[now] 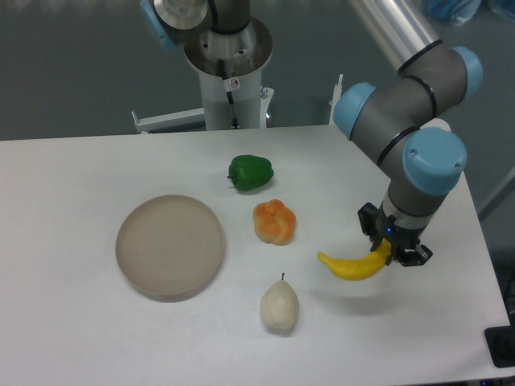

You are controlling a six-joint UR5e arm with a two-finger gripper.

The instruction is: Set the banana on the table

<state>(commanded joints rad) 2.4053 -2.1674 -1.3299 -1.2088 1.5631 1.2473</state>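
The banana (352, 266), right of the frame's middle, is held at its right end by the gripper (393, 254), jaws closed on it. It looks light, hard and slippery, so it is best held around its thick middle.

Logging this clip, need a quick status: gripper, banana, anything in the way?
Gripper shut on banana at its right end. Banana just above table, shadow beneath. Pear and orange fruit off to the left, apart.

banana (352, 266) | bright yellow, glossy, curved, ends upturned | lifted above tabletop, right end pinched | table (72, 338) | matte white, flat | banana toward its right edge
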